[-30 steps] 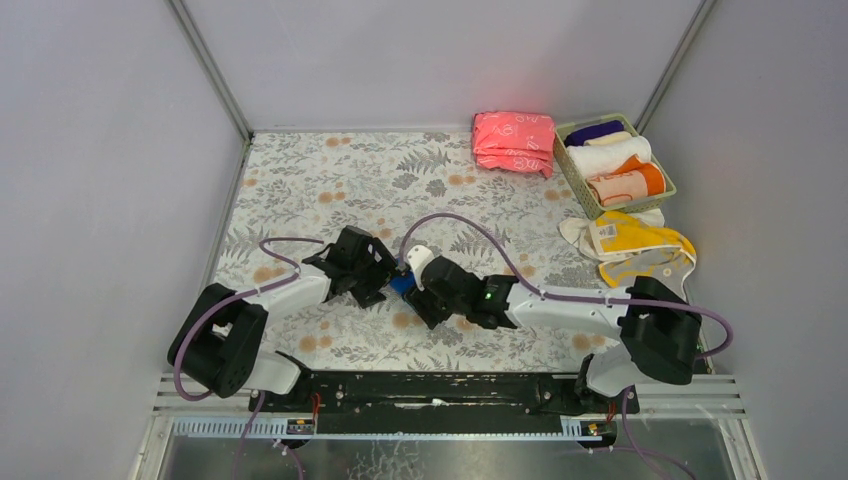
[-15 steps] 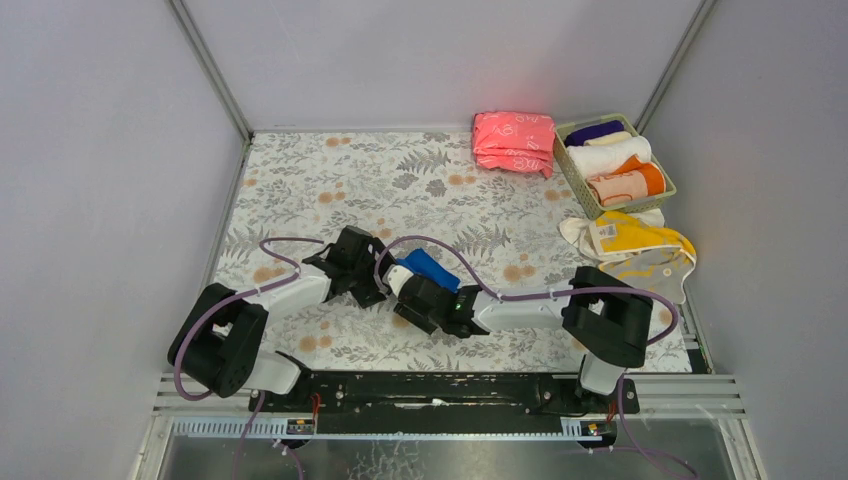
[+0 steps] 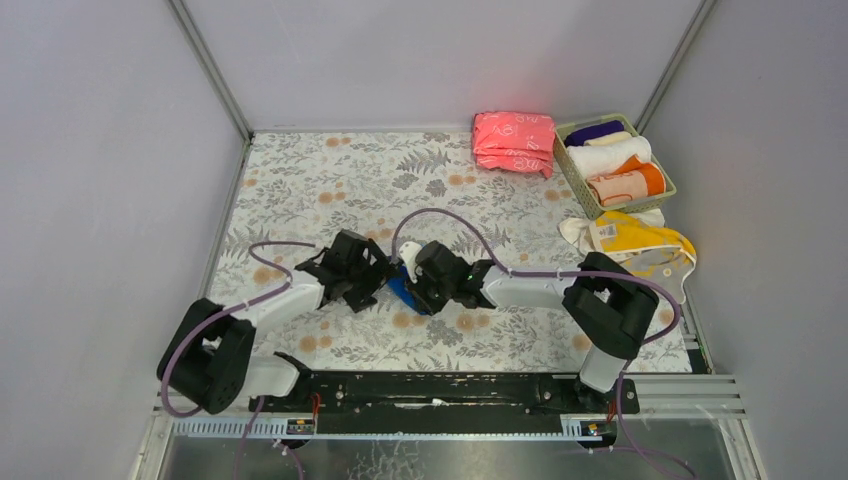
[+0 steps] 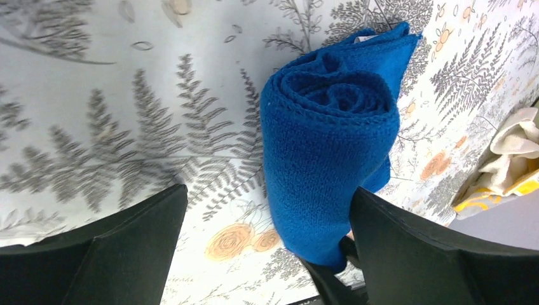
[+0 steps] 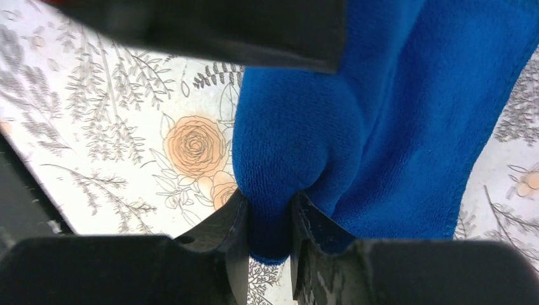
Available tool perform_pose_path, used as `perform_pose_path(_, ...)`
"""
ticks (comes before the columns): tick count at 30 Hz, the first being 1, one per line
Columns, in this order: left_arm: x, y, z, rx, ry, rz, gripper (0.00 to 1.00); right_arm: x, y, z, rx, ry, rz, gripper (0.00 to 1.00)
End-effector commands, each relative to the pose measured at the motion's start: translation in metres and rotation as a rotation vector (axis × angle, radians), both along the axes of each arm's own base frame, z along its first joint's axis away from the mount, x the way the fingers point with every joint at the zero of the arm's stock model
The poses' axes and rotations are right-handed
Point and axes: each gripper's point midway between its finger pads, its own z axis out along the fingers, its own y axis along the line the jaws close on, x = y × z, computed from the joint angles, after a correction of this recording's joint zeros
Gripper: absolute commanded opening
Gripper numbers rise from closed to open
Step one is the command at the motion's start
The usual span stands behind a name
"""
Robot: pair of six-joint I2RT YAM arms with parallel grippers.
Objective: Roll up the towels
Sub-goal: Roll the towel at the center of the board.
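Note:
A royal blue towel (image 3: 402, 291), rolled into a thick cylinder (image 4: 327, 146), lies on the floral tablecloth between my two grippers. My left gripper (image 3: 376, 283) is open, its fingers (image 4: 268, 192) straddling the roll, which lies close to the right finger. My right gripper (image 3: 420, 284) is shut on the roll's lower end (image 5: 268, 216), pinching a fold of blue cloth (image 5: 381, 114). At the right lies a yellow towel (image 3: 640, 245) on a cream one (image 3: 578, 232).
A green basket (image 3: 672, 186) at the back right holds rolled towels: orange (image 3: 632, 182), white (image 3: 610, 156) and dark purple (image 3: 590, 131). A folded pink stack (image 3: 513, 142) sits beside it. Grey walls enclose the table on three sides.
My right gripper has swung in and closed on the end of the blue roll. The left gripper's jaws have opened a little wider around it.

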Motion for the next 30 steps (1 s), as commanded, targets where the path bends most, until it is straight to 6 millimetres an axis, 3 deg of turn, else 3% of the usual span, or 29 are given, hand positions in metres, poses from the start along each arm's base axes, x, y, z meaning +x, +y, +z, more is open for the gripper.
perform_pose_path(1, -0.016, 0.029, -0.002, 0.109, 0.015, 0.056, 0.96, -0.046, -0.007, -0.015, 0.113, 0.401, 0.047, 0.21)
perform_pose_path(11, -0.018, 0.021, 0.01, 0.055, -0.008, 0.021, 0.97, -0.046, -0.009, 0.0, 0.365, 0.752, 0.011, 0.21)
perform_pose_path(20, 0.001, -0.004, 0.03, -0.028, -0.043, -0.032, 0.97, -0.042, -0.016, -0.006, 0.421, 0.858, -0.02, 0.21)
perform_pose_path(24, 0.007, -0.004, 0.023, -0.002, -0.031, -0.027, 0.94, -0.038, -0.019, -0.013, 0.406, 0.867, -0.059, 0.21)
perform_pose_path(30, 0.002, -0.001, -0.015, 0.061, 0.068, -0.042, 0.84, -0.025, -0.032, -0.016, 0.329, 0.736, -0.125, 0.27)
